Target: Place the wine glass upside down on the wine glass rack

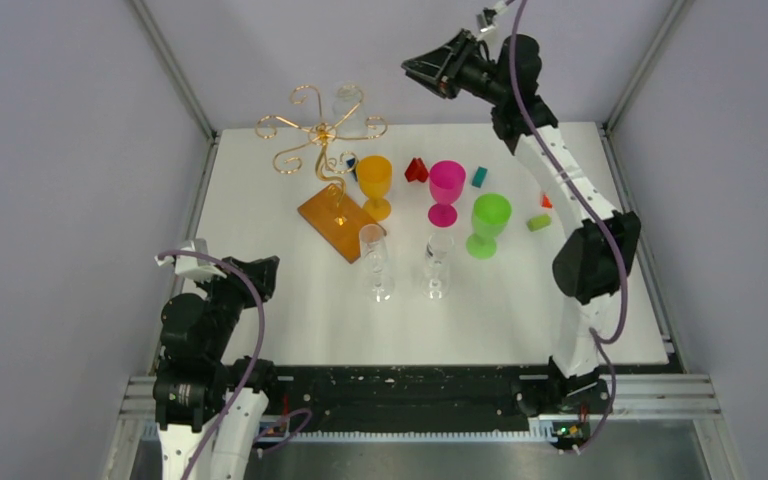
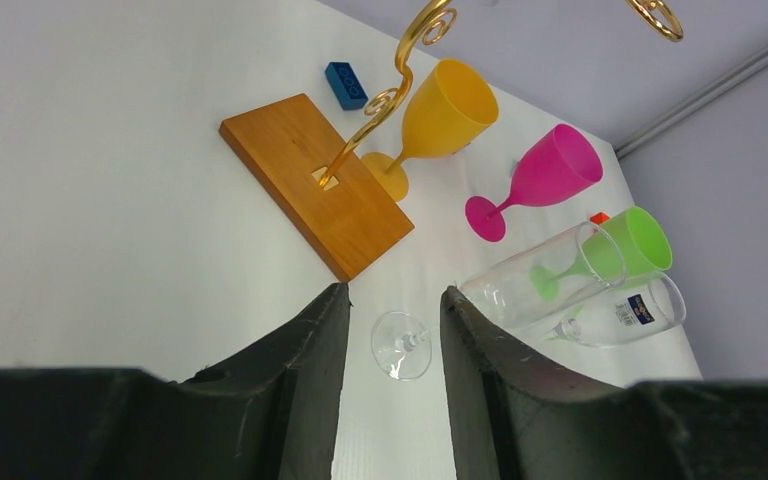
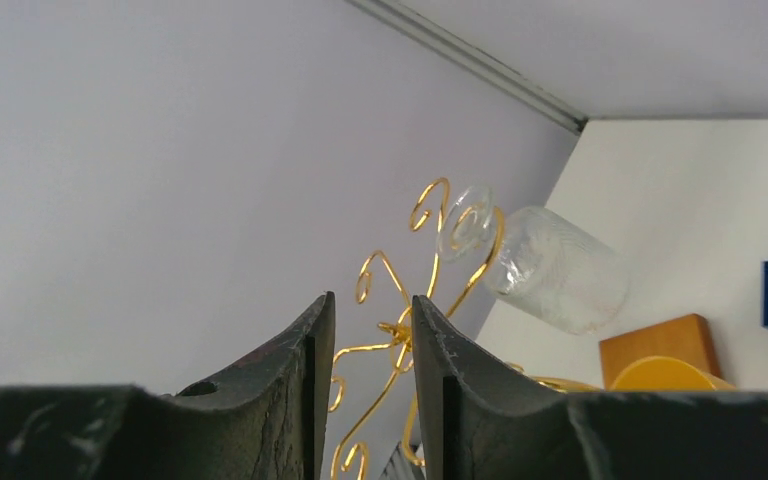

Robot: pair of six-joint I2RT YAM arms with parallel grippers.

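Observation:
The wine glass rack (image 1: 322, 130) is a gold wire stand with scroll arms on an orange-brown wooden base (image 1: 337, 222). A clear wine glass (image 1: 348, 100) hangs upside down from a far scroll arm; the right wrist view shows its bowl (image 3: 552, 266) beside the rack (image 3: 430, 290). Two more clear wine glasses (image 1: 375, 262) (image 1: 437, 262) stand upright on the table. My right gripper (image 1: 422, 68) is raised to the right of the rack, open and empty (image 3: 372, 305). My left gripper (image 1: 258, 270) is open and empty at the near left, facing a clear glass (image 2: 401, 345) and the base (image 2: 310, 180).
A yellow goblet (image 1: 374, 185), a pink goblet (image 1: 446, 190) and a green goblet (image 1: 487, 223) stand behind the clear glasses. Small blocks lie around them: blue (image 1: 349, 162), red (image 1: 416, 170), teal (image 1: 479, 176), green (image 1: 538, 222). Grey walls enclose the table.

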